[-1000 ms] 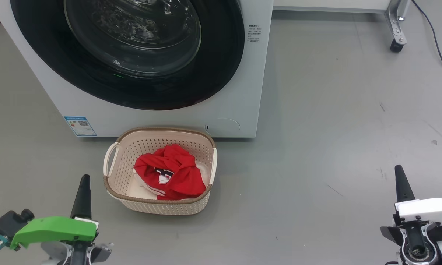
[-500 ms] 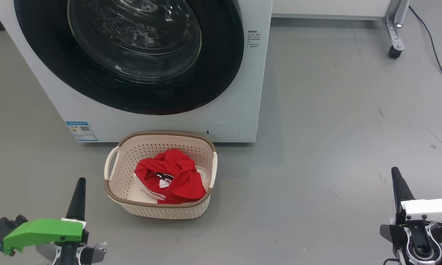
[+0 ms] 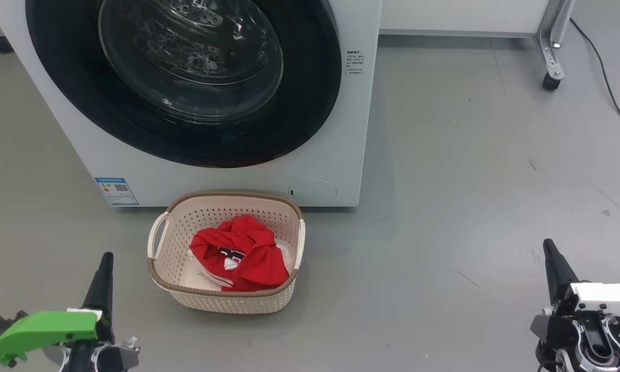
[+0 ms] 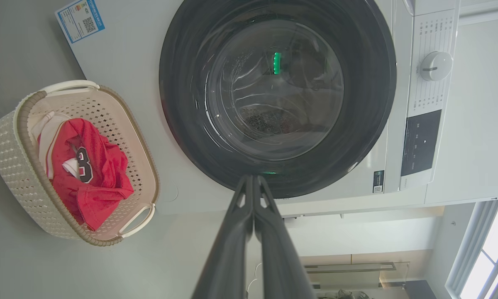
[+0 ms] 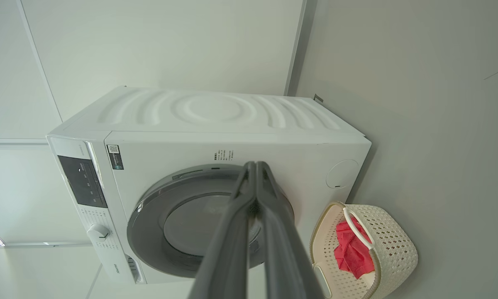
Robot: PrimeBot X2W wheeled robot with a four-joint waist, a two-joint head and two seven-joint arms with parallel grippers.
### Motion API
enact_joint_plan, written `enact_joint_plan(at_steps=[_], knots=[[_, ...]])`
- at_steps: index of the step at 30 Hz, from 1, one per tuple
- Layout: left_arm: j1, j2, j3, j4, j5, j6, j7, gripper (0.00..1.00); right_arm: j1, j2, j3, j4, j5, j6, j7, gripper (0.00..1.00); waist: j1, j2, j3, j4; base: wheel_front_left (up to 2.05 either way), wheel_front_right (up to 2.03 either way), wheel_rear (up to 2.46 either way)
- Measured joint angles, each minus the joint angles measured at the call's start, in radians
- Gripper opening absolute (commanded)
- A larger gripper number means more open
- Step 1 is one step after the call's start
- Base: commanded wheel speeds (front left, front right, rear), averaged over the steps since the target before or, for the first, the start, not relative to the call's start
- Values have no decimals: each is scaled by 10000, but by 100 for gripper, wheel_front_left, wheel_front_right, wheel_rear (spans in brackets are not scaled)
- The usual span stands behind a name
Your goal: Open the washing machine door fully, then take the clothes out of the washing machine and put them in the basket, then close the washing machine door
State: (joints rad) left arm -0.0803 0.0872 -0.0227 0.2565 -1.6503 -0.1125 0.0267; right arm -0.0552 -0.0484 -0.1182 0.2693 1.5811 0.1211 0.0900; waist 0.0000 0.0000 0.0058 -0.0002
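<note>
The white washing machine (image 3: 336, 129) fills the top of the head view, and its black-rimmed door (image 3: 310, 93) with the glass bowl window lies flush against the front. On the floor just before it stands the cream basket (image 3: 160, 274), holding the red clothes (image 3: 248, 253) with white trim. My left gripper (image 3: 105, 258) is shut at the lower left, left of the basket and clear of it. At the lower right my right gripper (image 3: 547, 244) is shut too, far from the basket. Both wrist views show the door (image 4: 377, 83) (image 5: 149, 216), the basket (image 4: 8, 141) (image 5: 394, 249) and shut grippers (image 4: 252, 177) (image 5: 255, 164).
Grey floor spreads right of the machine. A metal frame leg on a caster (image 3: 550, 77) stands at the top right, with a dark cable (image 3: 607, 77) trailing past it. A blue label (image 3: 116, 191) and round lower flap (image 3: 312, 189) mark the machine's front.
The head camera has shifted, so machine and basket sit a little lower in the picture. Both grippers sit lower in the view and stay shut. The clothes lie unchanged in the basket.
</note>
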Motion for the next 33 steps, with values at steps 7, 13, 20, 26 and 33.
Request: enact_joint_plan(at_steps=[7,13,20,26,33], knots=[[0,21,69,46,-232,-75,75,0,-23,15,-27,29,293,2,33,0,0,0,-29,0,0,0,0],[0,21,77,65,-232,-75,75,0,-27,17,-29,29,293,2,73,0,0,0,-29,0,0,0,0],[0,21,92,100,-232,-75,75,0,-28,17,-33,29,293,2,73,0,0,0,-29,0,0,0,0],[0,21,100,113,-232,-75,75,0,-29,19,-36,31,293,2,75,0,0,0,-29,1,0,0,0],[0,21,105,142,-232,-75,88,0,-29,21,-38,31,293,2,75,0,0,0,-30,1,0,0,0]])
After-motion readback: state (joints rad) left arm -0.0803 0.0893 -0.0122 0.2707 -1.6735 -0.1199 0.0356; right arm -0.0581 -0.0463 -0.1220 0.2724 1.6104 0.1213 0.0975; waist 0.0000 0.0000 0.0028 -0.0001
